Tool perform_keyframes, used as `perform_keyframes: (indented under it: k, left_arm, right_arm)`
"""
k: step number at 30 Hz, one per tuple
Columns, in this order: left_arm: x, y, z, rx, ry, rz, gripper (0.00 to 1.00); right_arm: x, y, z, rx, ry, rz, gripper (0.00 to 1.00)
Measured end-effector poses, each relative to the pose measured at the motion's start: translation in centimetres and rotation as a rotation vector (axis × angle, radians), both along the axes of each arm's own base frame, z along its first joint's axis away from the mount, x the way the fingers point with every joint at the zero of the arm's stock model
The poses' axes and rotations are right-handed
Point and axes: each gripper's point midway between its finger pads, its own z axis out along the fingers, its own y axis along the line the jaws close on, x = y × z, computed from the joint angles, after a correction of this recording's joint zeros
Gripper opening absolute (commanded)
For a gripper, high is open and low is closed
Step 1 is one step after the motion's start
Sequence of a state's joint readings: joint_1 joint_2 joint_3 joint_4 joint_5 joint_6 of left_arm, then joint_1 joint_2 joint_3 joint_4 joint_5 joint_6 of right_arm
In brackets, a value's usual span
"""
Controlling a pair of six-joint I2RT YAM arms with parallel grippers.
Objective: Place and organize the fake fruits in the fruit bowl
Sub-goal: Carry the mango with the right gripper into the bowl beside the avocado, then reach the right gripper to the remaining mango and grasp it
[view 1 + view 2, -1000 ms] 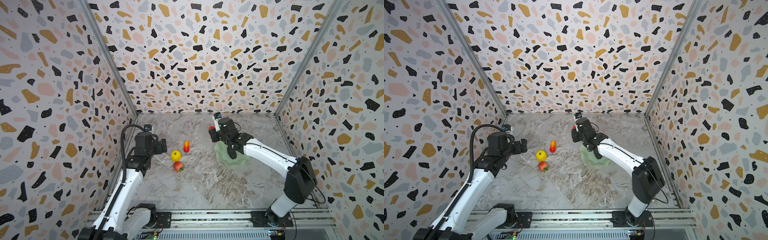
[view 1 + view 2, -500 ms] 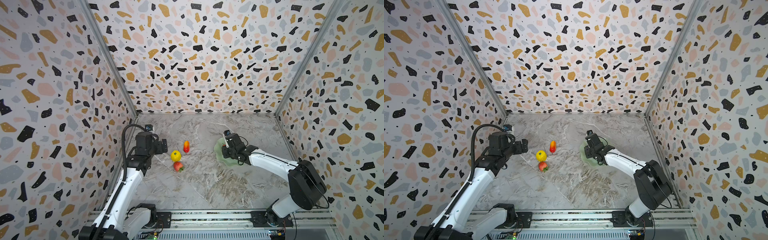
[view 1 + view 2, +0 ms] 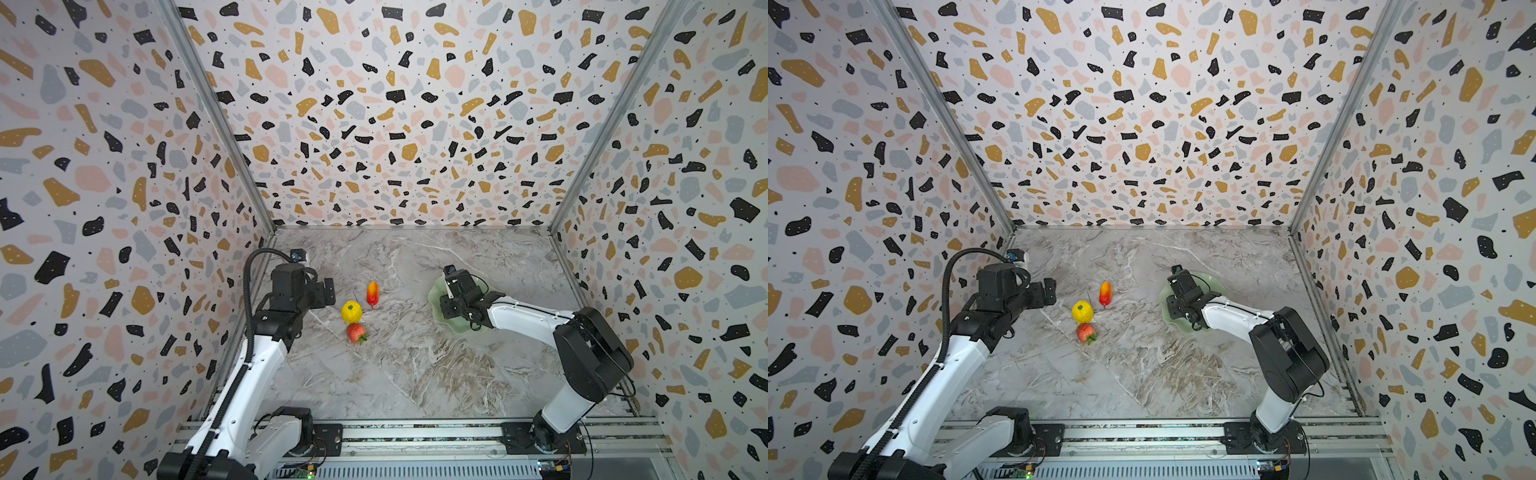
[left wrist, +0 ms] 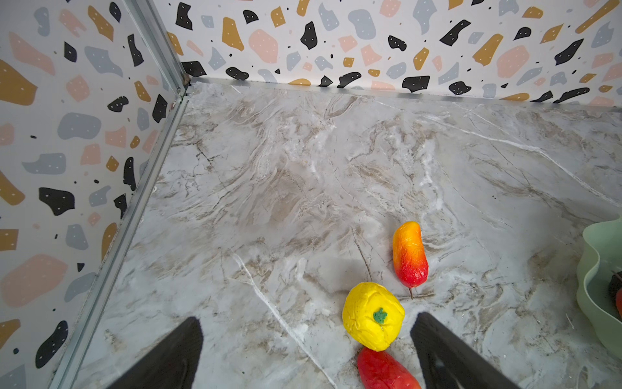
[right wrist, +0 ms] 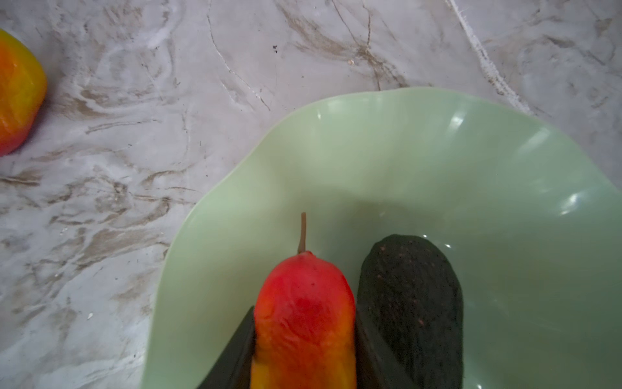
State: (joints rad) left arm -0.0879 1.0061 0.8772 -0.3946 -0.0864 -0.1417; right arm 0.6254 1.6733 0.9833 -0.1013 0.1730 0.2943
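Marble tabletop [image 3: 415, 374]: right gripper [image 5: 304, 313] lowered into fruit bowl [image 5: 404, 151], still clamping red-yellow fruit [image 5: 303, 286]; left gripper [image 4: 308, 321] unmoved, spread.

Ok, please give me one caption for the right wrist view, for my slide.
Right hand holds a red-yellow fruit in the mint-green bowl, beside a dark oval fruit.

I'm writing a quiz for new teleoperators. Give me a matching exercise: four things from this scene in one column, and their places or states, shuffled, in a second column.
Column one
1. dark oval fruit
2. right gripper
3. round yellow fruit
4. left gripper

Column two
A. open, holding nothing
B. on the table, beside the fake strawberry
C. lying in the mint-green bowl, ungripped
D. gripping a red-yellow fruit over the bowl

Pairs: 1-C, 2-D, 3-B, 4-A
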Motion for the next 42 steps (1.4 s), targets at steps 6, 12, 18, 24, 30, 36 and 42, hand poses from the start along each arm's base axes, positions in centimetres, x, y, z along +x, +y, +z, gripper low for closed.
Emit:
perform_keyframes:
  k: [6, 12, 18, 24, 30, 36, 42]
  left_arm:
    - [0.0, 0.0, 0.0, 0.0, 0.0, -0.001, 0.99]
    - [0.0, 0.0, 0.0, -0.001, 0.0, -0.001, 1.0]
    - [0.0, -0.1, 0.0, -0.002, 0.001, -0.003, 1.0]
    - [0.0, -0.1, 0.0, -0.003, 0.001, -0.004, 0.99]
    - [0.0, -0.2, 0.0, -0.007, 0.001, -0.011, 1.0]
    - [0.0, -0.4, 0.0, -0.013, 0.002, -0.018, 0.99]
    - [0.0, -0.5, 0.0, -0.017, 0.001, -0.024, 1.0]
  right_arm:
    - [0.0, -0.1, 0.0, -0.005, -0.001, -0.002, 0.53]
    - [0.1, -0.2, 0.7, -0.006, -0.016, -0.002, 0.56]
    - [0.8, 1.3, 4.4, 0.033, -0.084, 0.023, 0.88]
    - [1.0, 6.5, 8.2, 0.095, -0.151, 0.122, 0.99]
    - [2.8, 13.9, 8.8, 0.167, -0.162, 0.228, 0.99]
    - [4.8, 19.2, 5.8, 0.213, -0.108, 0.279, 0.99]
    - [6.2, 22.9, 3.2, 0.262, -0.06, 0.286, 1.0]
